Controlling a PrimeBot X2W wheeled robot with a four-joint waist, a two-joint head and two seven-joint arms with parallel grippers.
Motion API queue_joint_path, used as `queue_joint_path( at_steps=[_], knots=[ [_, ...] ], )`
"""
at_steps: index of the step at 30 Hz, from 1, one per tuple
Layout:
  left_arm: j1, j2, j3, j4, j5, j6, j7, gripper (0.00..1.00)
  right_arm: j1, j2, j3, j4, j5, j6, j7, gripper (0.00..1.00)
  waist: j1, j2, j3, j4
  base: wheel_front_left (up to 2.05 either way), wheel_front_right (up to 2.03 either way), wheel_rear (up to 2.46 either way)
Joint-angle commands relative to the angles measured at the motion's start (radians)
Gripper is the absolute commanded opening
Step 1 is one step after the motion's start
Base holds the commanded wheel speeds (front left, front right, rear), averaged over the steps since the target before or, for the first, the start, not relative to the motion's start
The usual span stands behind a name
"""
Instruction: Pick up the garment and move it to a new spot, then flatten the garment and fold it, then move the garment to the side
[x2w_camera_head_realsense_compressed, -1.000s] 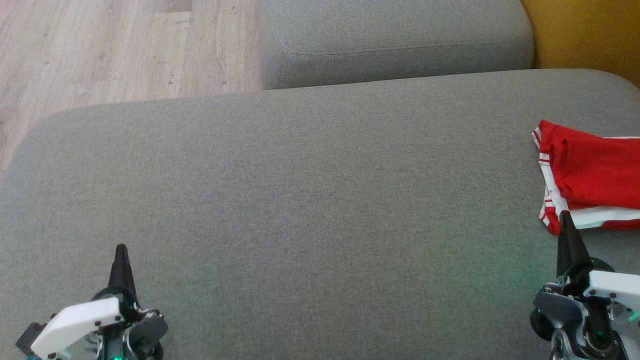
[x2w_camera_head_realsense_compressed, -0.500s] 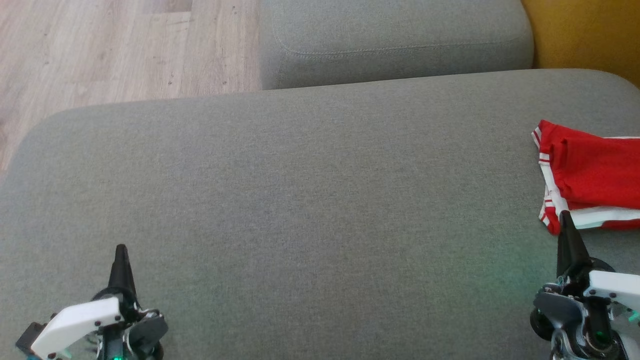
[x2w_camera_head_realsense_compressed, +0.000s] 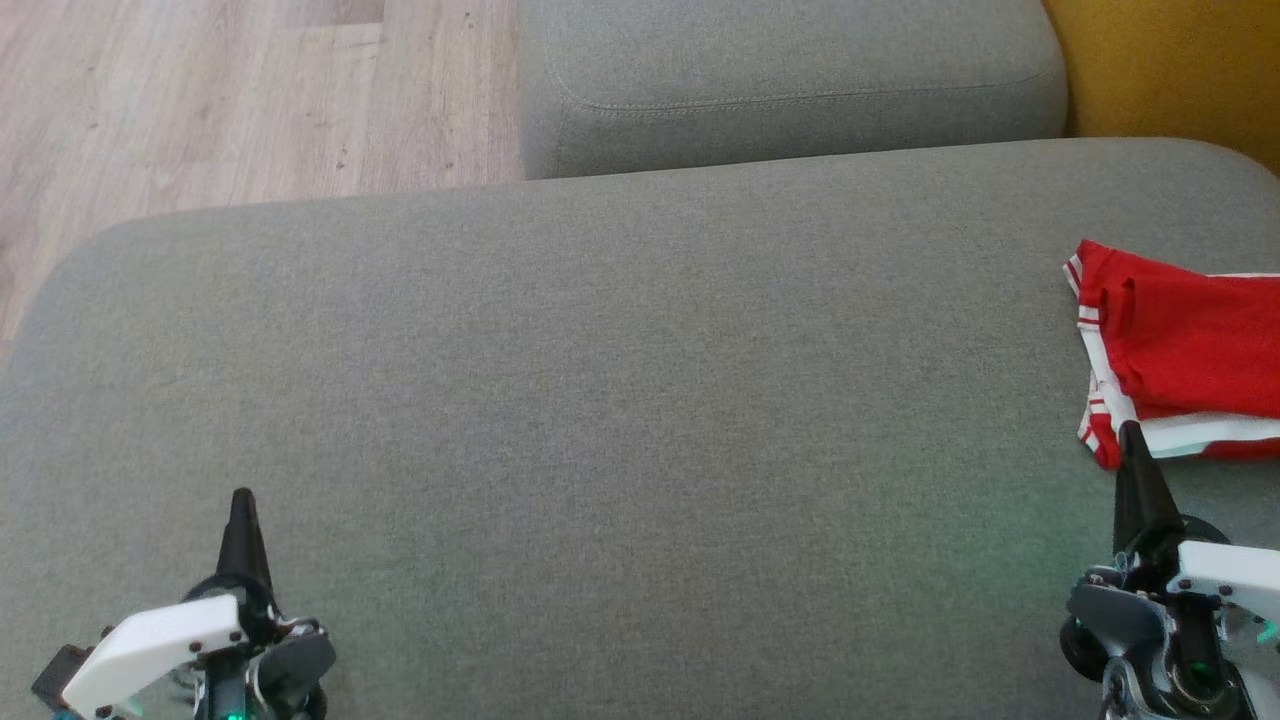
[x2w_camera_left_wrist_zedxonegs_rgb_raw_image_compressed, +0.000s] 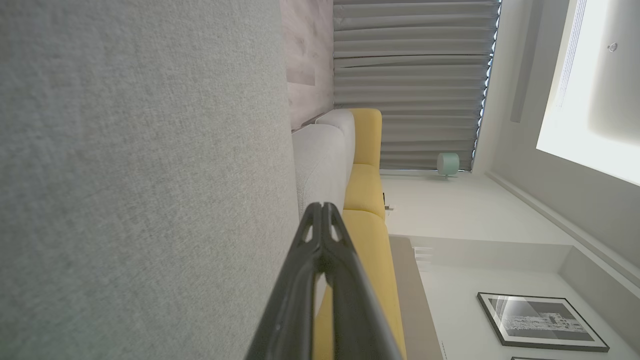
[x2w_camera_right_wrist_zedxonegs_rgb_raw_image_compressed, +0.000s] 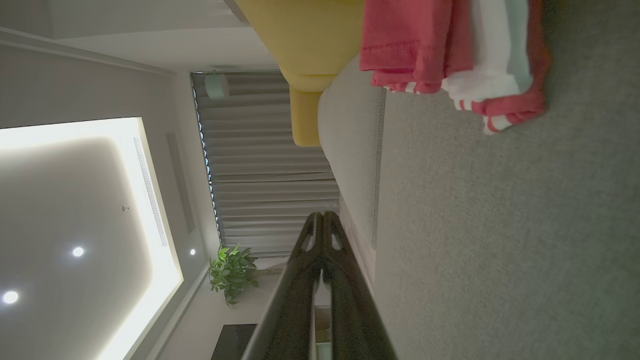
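The folded garment (x2w_camera_head_realsense_compressed: 1185, 350) lies on the sofa (x2w_camera_head_realsense_compressed: 620, 400) at its right edge, just beyond the clenched, empty right pincer (x2w_camera_head_realsense_compressed: 1130, 440), the left pincer (x2w_camera_head_realsense_compressed: 241, 505) likewise clenched and empty, so the move-aside step looks finished and only a clear retreat seems needed.

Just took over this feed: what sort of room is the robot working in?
Probably a living room, or a mock-up of one: a grey sofa cushion carries the red garment, and beyond it are drawn curtains and a framed picture on the wall.
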Motion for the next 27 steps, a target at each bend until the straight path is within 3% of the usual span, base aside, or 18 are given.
queue_joint_path(
  at_steps=[1,27],
  knots=[
    [-0.052,0.004,0.033,-0.028,0.009,-0.007,0.003,0.00,-0.055,-0.005,0.021,-0.031,-0.003,-0.001,0.006,0.00,0.0000,0.0000,0.000,0.000,0.00,0.00,0.00],
    [-0.052,0.004,0.033,-0.028,0.009,-0.007,0.003,0.00,-0.055,-0.005,0.021,-0.031,-0.003,-0.001,0.006,0.00,0.0000,0.0000,0.000,0.000,0.00,0.00,0.00]
  ],
)
